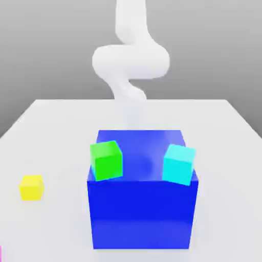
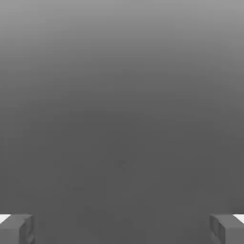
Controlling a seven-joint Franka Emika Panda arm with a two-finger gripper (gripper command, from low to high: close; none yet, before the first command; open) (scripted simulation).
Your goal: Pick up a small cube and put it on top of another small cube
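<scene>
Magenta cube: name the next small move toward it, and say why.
Probably swing the open end effector toward the exterior view's lower left corner, where a sliver of the magenta cube sits at the frame's edge. The fingertips stand wide apart holding nothing, and the yellow cube lies untouched nearby.
</scene>
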